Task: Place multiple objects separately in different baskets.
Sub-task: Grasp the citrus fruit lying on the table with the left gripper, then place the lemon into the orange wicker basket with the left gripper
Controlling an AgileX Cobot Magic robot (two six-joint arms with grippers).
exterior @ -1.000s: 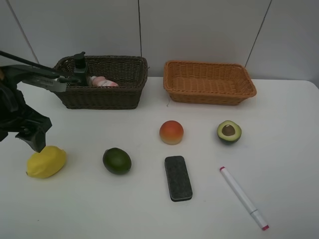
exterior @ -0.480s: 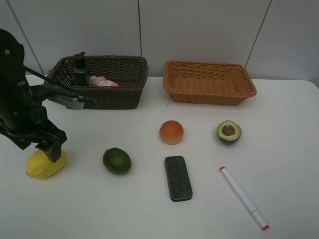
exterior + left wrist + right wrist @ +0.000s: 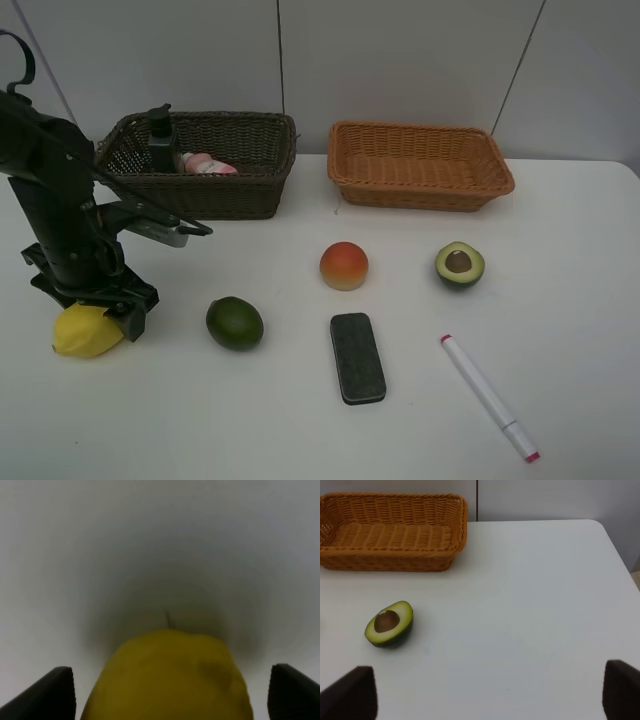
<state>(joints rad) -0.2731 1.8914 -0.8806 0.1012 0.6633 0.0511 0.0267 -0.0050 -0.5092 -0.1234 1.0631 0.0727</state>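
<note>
My left gripper (image 3: 100,315) is open and hangs straight over the yellow lemon (image 3: 85,332) at the table's front left. In the left wrist view the lemon (image 3: 170,680) lies between the two dark fingertips (image 3: 55,692), apart from both. The green lime (image 3: 234,323), orange-red peach (image 3: 344,265), halved avocado (image 3: 459,265), black eraser (image 3: 357,357) and white marker (image 3: 488,396) lie on the table. The dark green pump bottle (image 3: 161,142) and pink bottle (image 3: 207,165) are in the dark brown basket (image 3: 255,185). The light orange-tan basket (image 3: 420,165) holds nothing. My right gripper (image 3: 490,700) is open, away from the avocado (image 3: 390,624).
The white table (image 3: 560,300) ends at the right edge. A wall stands close behind both baskets. The tan basket also shows in the right wrist view (image 3: 390,532).
My left arm has swung right and come down over the lemon, which has not moved. The other items lie as before.
</note>
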